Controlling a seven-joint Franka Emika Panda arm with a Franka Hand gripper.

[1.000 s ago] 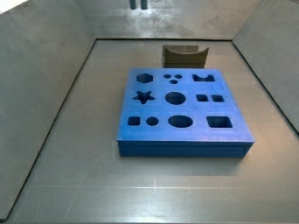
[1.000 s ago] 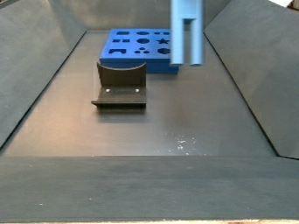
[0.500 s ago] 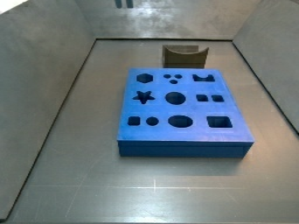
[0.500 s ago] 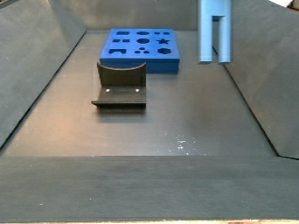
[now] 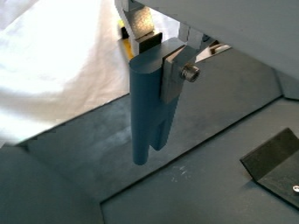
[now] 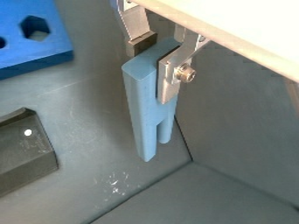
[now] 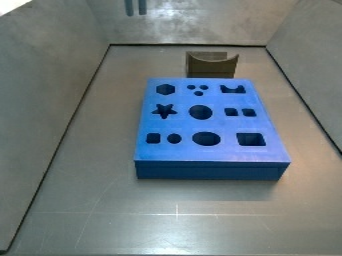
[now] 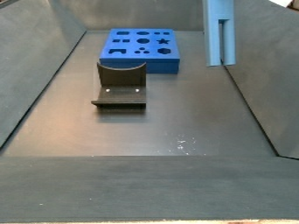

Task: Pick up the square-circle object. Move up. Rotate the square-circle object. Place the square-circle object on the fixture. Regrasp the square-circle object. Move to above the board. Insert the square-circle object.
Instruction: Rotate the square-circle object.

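Observation:
My gripper (image 5: pixel 159 59) is shut on the top end of the square-circle object (image 5: pixel 149 109), a slim pale blue-grey peg that hangs upright high above the floor. Both wrist views show the peg (image 6: pixel 147 109) between the silver fingers (image 6: pixel 172 70). In a side view the peg (image 8: pixel 219 33) hangs near the right wall, to the right of the board (image 8: pixel 142 48). The blue board (image 7: pixel 207 128) lies in the middle of the floor. The dark fixture (image 8: pixel 121 82) stands beside it; it also shows in a side view (image 7: pixel 211 64). My fingertips (image 7: pixel 135 7) don't show in the side views.
Grey walls enclose the floor on all sides. The right wall (image 8: pixel 263 79) is close to the hanging peg. A corner of the board (image 6: pixel 30 39) and part of the fixture (image 6: pixel 21 157) show in a wrist view.
The peg has moved to the right, away from above the board toward the right wall. The grip has not changed.

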